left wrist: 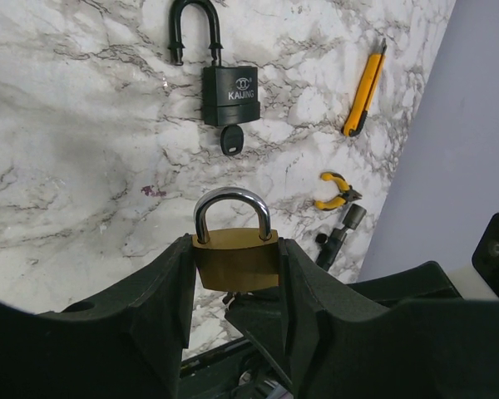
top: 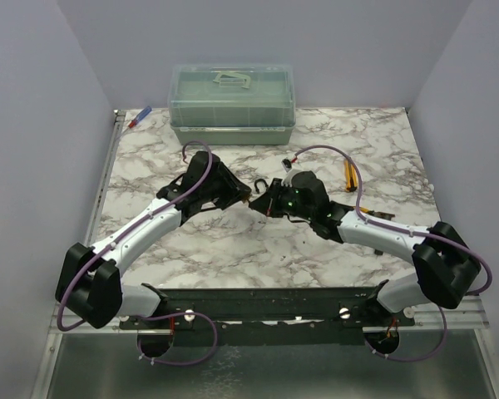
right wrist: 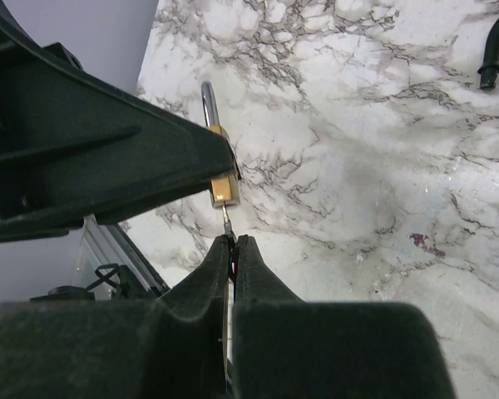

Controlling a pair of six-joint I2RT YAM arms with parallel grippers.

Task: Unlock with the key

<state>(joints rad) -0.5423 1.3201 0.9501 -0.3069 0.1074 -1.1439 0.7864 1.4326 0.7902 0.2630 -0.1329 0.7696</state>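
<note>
Finding: the left gripper (left wrist: 234, 249) jaws clamp the small brass padlock (left wrist: 235, 264) by its 2 sides above the marble tabletop (right wrist: 358, 125), base presented to the right gripper (right wrist: 231, 243). The right jaws pinch the tiny key (right wrist: 225, 218), its thin metal blade meeting the base, evidently for insertion.

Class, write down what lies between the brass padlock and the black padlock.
In the left wrist view, a black-headed key sticks out of the black padlock toward the brass padlock; the rest is bare table.
</note>
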